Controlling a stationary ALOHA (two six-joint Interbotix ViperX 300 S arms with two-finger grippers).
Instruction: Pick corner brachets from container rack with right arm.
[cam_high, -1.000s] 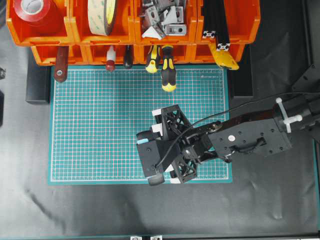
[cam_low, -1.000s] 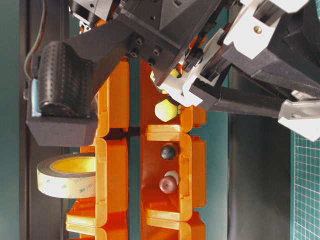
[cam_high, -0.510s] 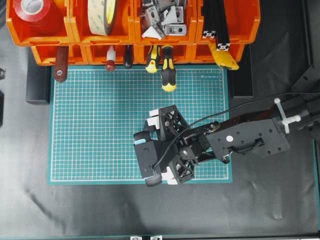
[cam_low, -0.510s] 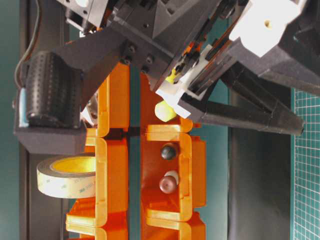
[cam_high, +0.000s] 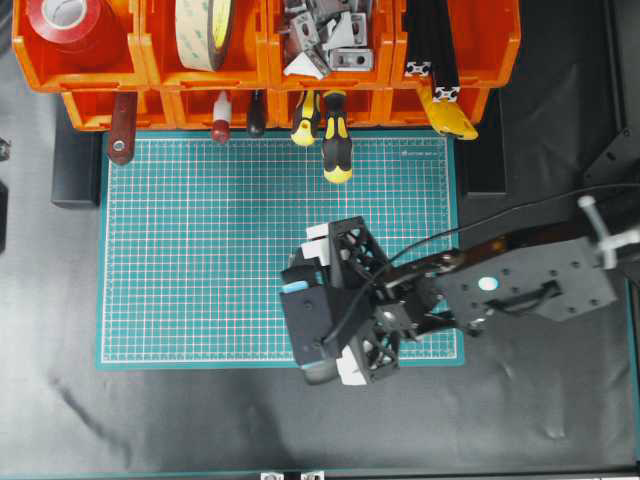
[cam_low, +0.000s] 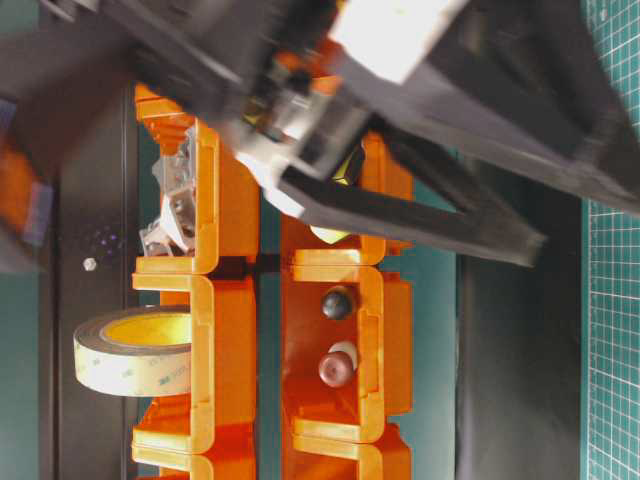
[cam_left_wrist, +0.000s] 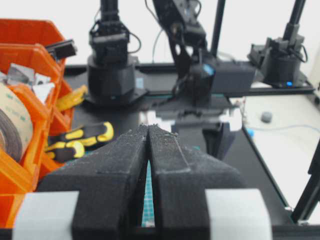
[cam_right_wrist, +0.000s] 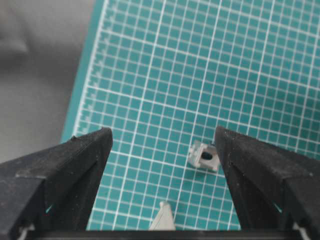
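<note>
No legible writing anywhere; faint print along the cutting mat's (cam_high: 200, 250) top edge is too small to read. Mat is green with a fine white grid. Right gripper (cam_right_wrist: 162, 150), matte black with rough-textured fingers, hangs over the mat's lower right with jaws spread wide, holding nothing. One silver-grey corner bracket (cam_right_wrist: 204, 156), L-shaped with a hole, lies on the mat between them. More corner brackets (cam_high: 325, 35) are heaped in the glossy orange container rack (cam_high: 470, 50). Left gripper (cam_left_wrist: 148, 137): fingertips pressed together, empty.
</note>
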